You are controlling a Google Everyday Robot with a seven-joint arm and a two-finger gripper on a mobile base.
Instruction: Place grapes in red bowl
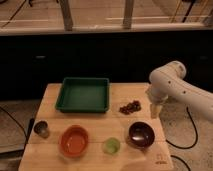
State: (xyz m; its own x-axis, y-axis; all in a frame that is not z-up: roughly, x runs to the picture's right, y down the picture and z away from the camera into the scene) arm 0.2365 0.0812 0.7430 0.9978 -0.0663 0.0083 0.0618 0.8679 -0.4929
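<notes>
View of the wooden table (53, 103) from the front. My gripper (156, 111) hangs at the end of my white arm (176, 86) over the table's right edge, pointing downward, just right of the grapes (130, 107) and apart from them; whether it is open or closed I cannot tell. It holds nothing that I can make out. The grapes lie on the bare wood, right of the green tray (83, 94) and behind the dark maroon bowl (141, 134). The red bowl (74, 140) stands near the front edge, left of centre, well apart from the grapes. Between the two bowls sits a small green cup (111, 145); a metal cup (41, 129) stands at far left.
</notes>
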